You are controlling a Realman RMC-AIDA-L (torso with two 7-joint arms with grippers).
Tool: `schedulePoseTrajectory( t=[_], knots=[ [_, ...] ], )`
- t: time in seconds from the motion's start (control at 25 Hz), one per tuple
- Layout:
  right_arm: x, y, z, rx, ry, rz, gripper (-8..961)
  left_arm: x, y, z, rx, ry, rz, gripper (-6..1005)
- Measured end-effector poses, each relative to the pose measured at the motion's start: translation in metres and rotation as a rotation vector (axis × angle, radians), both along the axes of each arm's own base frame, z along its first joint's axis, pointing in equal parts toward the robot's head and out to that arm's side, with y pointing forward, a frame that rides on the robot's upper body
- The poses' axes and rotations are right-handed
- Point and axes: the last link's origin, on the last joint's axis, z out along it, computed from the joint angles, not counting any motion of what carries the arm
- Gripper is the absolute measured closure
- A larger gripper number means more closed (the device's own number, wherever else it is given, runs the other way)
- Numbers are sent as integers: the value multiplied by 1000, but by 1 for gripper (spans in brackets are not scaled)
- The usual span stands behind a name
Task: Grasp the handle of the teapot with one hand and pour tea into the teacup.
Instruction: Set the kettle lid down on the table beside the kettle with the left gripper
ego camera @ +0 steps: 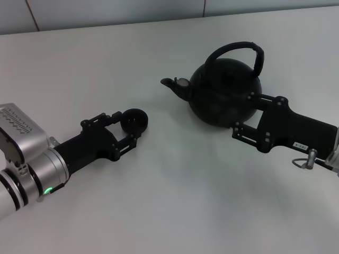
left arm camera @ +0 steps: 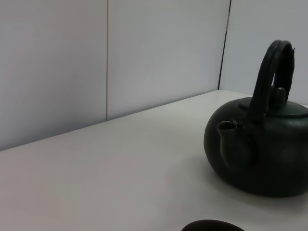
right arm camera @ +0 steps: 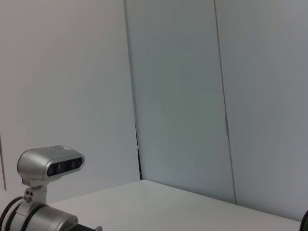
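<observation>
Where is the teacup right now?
In the head view the teacup sits on the table's left side, at the left gripper's fingertips, with the teapot to its right.

From my station I find nothing I can actually read. There is a small white label on the black body of the right gripper, but its dark marks are too small for me to make out. The teapot, the teacup and the left arm's silver housing carry no lettering that I can see, nor do the wall panels
</observation>
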Motion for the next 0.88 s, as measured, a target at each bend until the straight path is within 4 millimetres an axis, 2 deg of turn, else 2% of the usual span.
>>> schedulePoseTrajectory(
  t=[0.88],
  knots=[
    [1,1,0,2,-8,-8,411,1,0,-1,-17,4,-6,322]
  ],
)
